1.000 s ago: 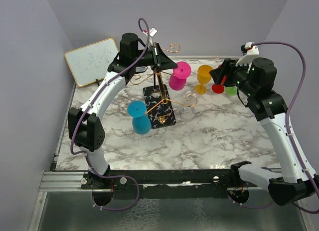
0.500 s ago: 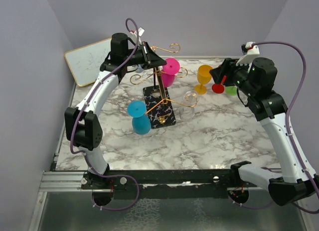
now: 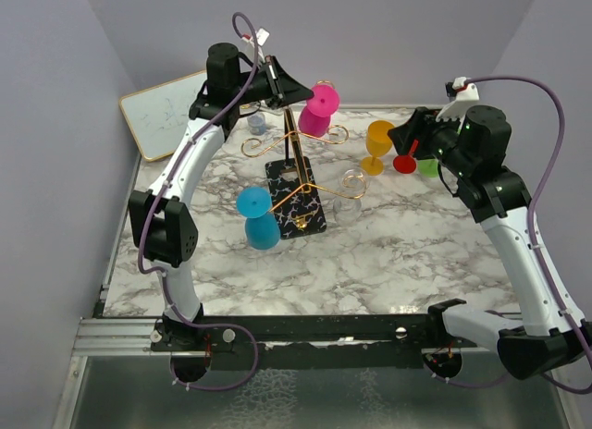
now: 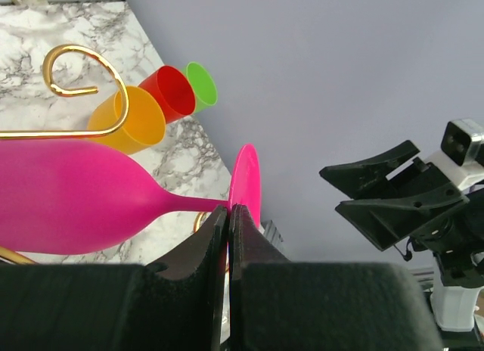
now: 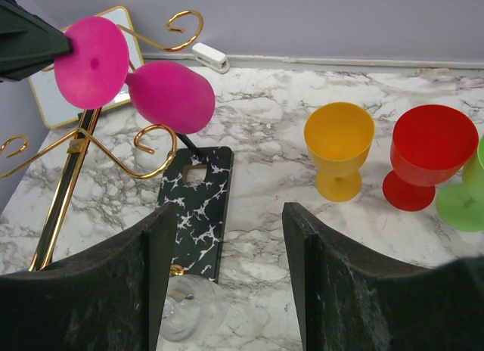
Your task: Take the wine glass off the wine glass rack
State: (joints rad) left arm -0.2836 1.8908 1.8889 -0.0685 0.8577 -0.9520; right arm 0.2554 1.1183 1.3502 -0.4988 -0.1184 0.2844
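Note:
My left gripper (image 3: 298, 91) is shut on the stem of the pink wine glass (image 3: 320, 109), right at its foot. The glass is upside down, high beside the top curled arm (image 4: 122, 101) of the wine glass rack (image 3: 298, 161). In the left wrist view the fingertips (image 4: 215, 222) pinch the thin stem of the pink glass (image 4: 68, 196). I cannot tell whether the bowl touches the wire. The right gripper (image 3: 403, 133) hovers open at the back right, with nothing between its fingers (image 5: 155, 245); its view shows the pink glass (image 5: 168, 94) and the rack's black base (image 5: 193, 207).
A blue glass (image 3: 259, 216) and a clear glass (image 3: 351, 183) hang on lower rack arms. Orange (image 3: 377, 144), red (image 3: 405, 161) and green (image 3: 428, 167) glasses stand at the back right. A whiteboard (image 3: 169, 115) leans at the back left, with a small grey cup (image 3: 257, 124) near it.
The left arm has moved the pink glass towards the back, swinging it left and then back right. The right arm has stayed still.

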